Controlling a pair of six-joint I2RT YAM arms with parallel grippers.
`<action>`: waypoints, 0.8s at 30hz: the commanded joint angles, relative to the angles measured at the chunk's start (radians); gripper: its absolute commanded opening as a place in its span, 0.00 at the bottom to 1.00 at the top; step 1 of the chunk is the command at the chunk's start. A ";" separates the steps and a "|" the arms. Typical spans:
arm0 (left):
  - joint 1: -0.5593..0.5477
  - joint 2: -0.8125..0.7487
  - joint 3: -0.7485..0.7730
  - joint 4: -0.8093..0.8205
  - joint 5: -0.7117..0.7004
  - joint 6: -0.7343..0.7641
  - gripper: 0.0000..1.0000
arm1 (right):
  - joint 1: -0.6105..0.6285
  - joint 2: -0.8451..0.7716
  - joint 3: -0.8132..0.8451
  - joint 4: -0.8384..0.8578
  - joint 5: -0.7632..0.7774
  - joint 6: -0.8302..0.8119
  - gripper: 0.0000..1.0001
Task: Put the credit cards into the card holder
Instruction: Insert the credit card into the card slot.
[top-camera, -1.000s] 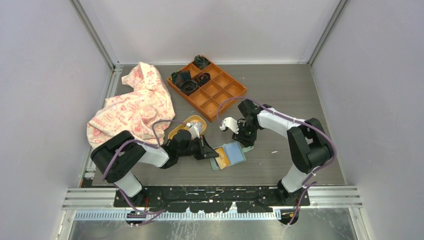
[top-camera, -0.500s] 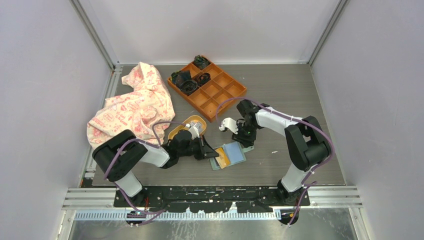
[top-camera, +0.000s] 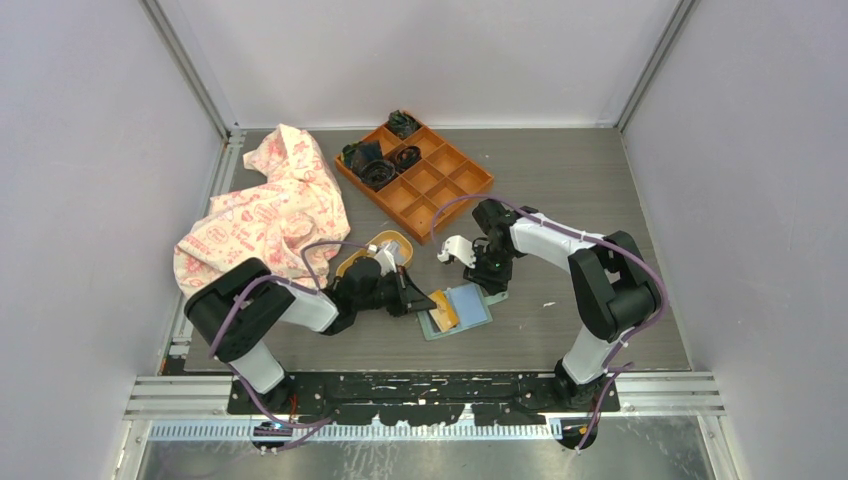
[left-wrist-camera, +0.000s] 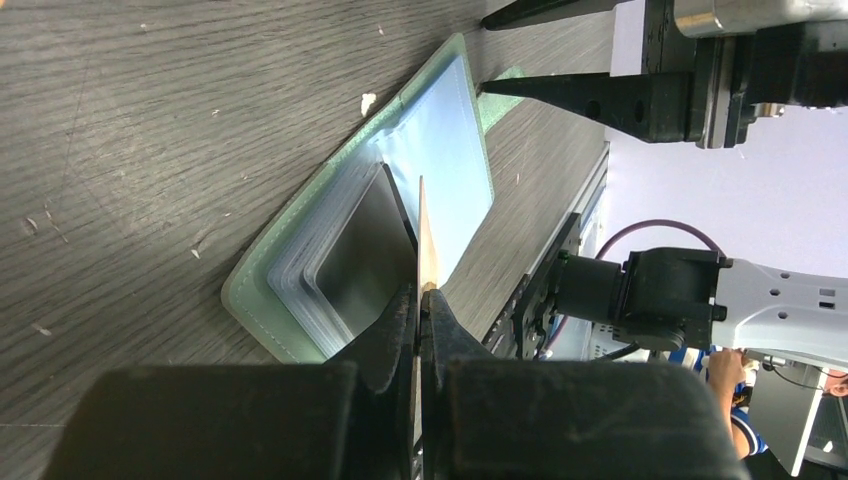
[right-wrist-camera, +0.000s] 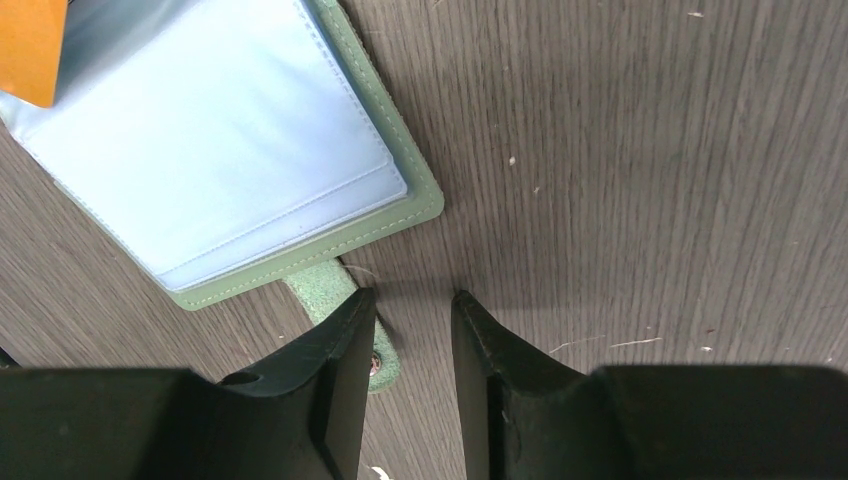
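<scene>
The sage-green card holder (top-camera: 462, 308) lies open on the table between the arms, its blue lining (right-wrist-camera: 220, 150) facing up. My left gripper (left-wrist-camera: 421, 290) is shut on the holder's thin tan-orange leaf (left-wrist-camera: 427, 240) and holds it edge-up. Beside that leaf, a dark card (left-wrist-camera: 360, 250) sits in the stack of clear sleeves. No loose credit cards show. My right gripper (right-wrist-camera: 412, 300) is open, tips down at the holder's far edge. Its left finger (right-wrist-camera: 335, 340) rests over the green closing tab (right-wrist-camera: 325, 285) with the snap stud. Nothing is between its fingers.
An orange twelve-compartment tray (top-camera: 455, 185) with dark items in its back cells stands behind the holder. A yellow oval dish (top-camera: 395, 240) sits just behind my left wrist. A pink-patterned cloth (top-camera: 265, 215) is heaped at the left.
The tan-orange leaf, already held a second ago, is still in my left gripper. The right arm has barely moved.
</scene>
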 joint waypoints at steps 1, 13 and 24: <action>0.005 0.015 0.036 0.041 -0.009 -0.004 0.00 | 0.004 0.013 0.017 -0.012 0.003 -0.015 0.40; 0.004 0.061 0.074 -0.029 0.008 -0.011 0.00 | 0.007 0.016 0.020 -0.017 0.002 -0.015 0.39; 0.004 0.015 0.113 -0.237 0.005 0.020 0.00 | 0.009 0.017 0.020 -0.020 0.002 -0.015 0.39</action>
